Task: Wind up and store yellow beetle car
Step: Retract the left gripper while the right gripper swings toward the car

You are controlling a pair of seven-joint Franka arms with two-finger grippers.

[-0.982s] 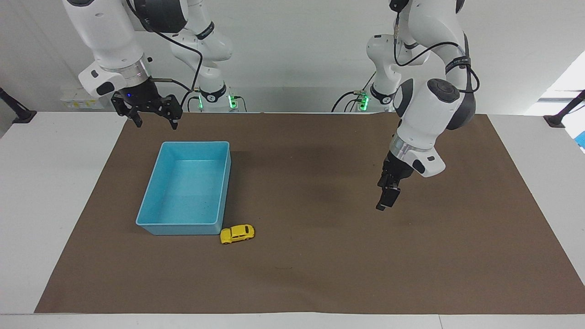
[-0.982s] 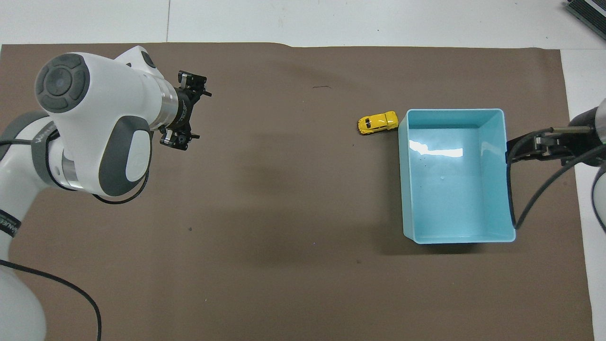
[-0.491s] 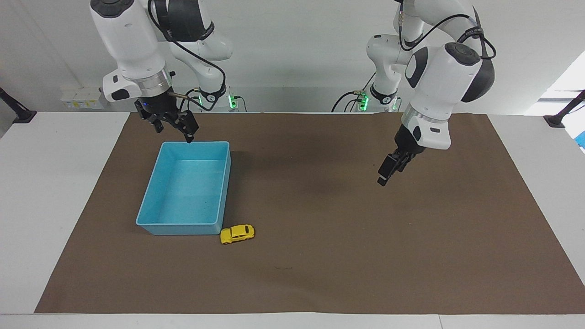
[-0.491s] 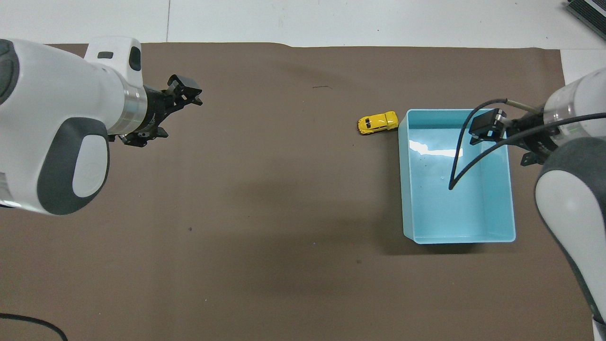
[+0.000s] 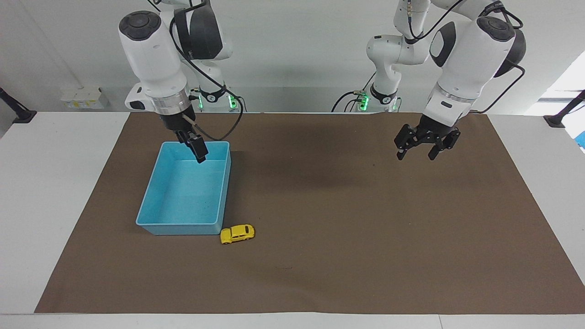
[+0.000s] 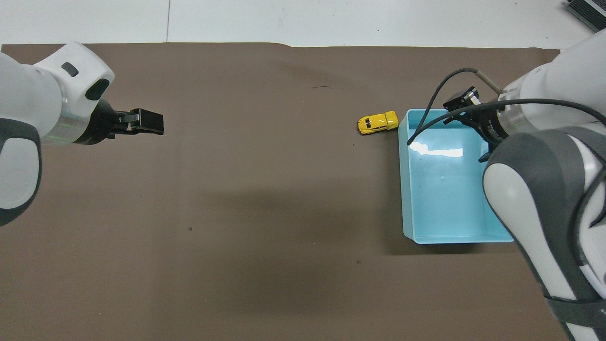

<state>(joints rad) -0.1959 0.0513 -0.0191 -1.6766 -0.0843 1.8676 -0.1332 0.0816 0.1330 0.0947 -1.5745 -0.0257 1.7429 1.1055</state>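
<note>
Brown matting [image 5: 320, 219] covers most of a white table, and on it sit a pale blue bin [image 5: 160, 194] toward the right arm's end and the yellow beetle car [image 5: 237, 233], which stands on its wheels on the mat just beside the bin's corner farthest from the robots, not quite touching it as far as can be seen. The right gripper [image 5: 197, 151] hangs over the part of the bin nearest the robots; it is wide open. The left gripper [image 5: 427, 147] hovers over bare mat toward the left arm's end, well apart from the car, its two fingers clearly spread and holding nothing. Nothing has yet touched the car, so winding and storing both remain to be done. Judging by its look, the car is a light, rigid toy with a smooth, glossy, rounded shell that could slip out of a pinch across the roof; the flatter flanks between the wheels seem the safer place to clamp. Being free-rolling, it may scoot away if nudged from one end.
</note>
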